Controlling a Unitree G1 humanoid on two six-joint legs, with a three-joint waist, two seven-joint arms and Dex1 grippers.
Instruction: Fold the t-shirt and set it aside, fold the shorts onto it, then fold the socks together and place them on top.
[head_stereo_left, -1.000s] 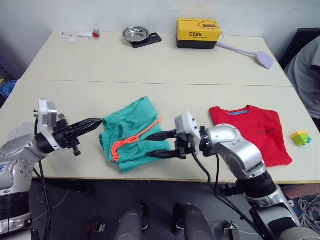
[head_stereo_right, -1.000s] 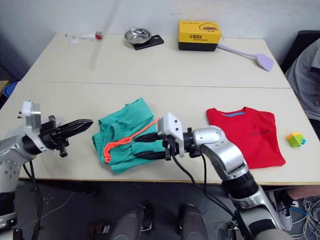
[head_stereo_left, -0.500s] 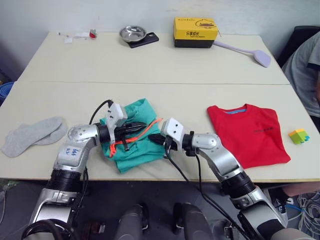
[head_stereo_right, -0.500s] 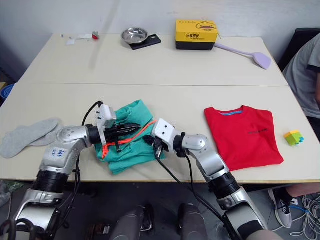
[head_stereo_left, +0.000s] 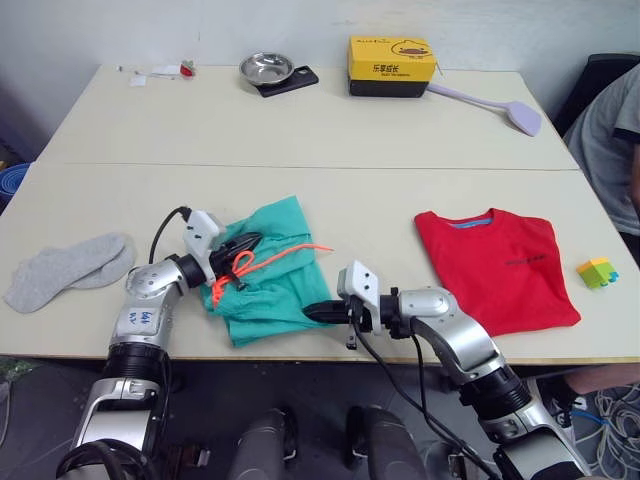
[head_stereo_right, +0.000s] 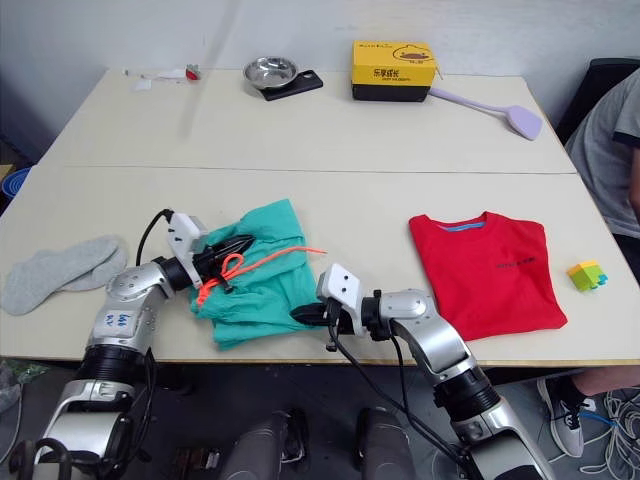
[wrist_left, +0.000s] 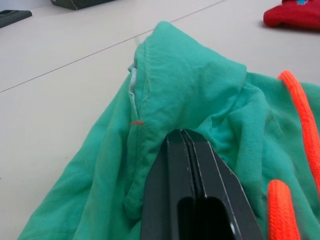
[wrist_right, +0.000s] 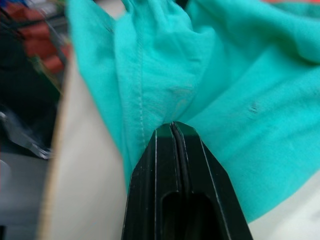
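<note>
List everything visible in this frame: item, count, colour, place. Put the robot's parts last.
shorts: one, teal-green with orange drawstring, near table edge, centre-left.
t-shirt: one, red, folded, right of the shorts.
socks: two, light grey, overlapping, far left.
toy block: one, yellow, green and orange, right of the t-shirt.
box: one, yellow and black, far edge.
metal bowl: one, silver, on a black scale, far edge.
spatula: one, lilac, right of the box.
table: beige.
person: partly visible, right edge.
left hand: shut on the shorts.
right hand: shut on the shorts.

Bright even light, soft shadows, blurred wrist-view edges
</note>
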